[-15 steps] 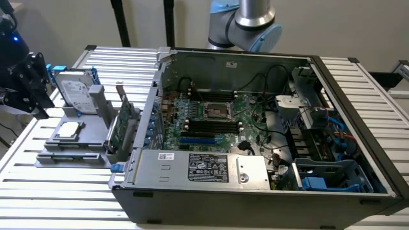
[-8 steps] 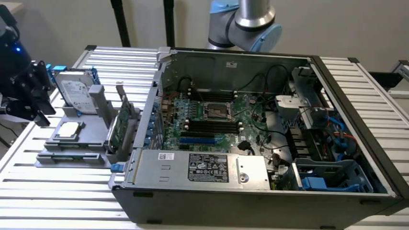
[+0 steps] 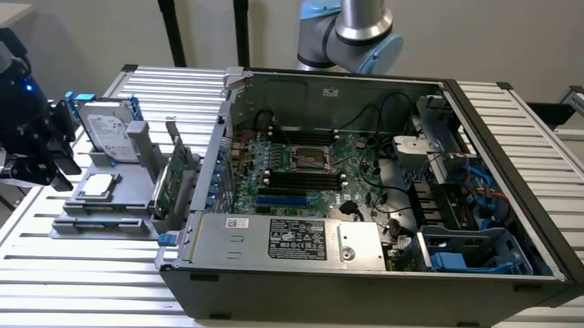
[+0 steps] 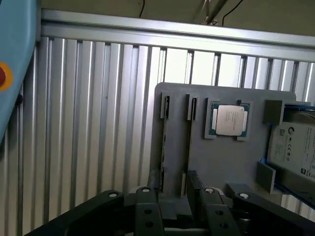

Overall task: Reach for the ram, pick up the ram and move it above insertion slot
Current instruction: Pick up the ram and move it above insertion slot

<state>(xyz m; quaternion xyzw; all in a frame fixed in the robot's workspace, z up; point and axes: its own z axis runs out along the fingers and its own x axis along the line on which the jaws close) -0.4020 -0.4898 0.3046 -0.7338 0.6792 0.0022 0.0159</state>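
1. Currently the gripper (image 4: 175, 183) is hanging at the edge of the grey holder (image 4: 221, 167) on the bench (image 4: 88, 123), its jaws standing open.
2. The ram (image 4: 164, 142) is standing on edge in a holder slot, close to the jaws and near the processor (image 4: 229, 120).

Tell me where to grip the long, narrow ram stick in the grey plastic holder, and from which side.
I would grip the narrow ram stick by its upper edge, across its faces, from above: it stands on edge in a slot of the grey plastic holder.
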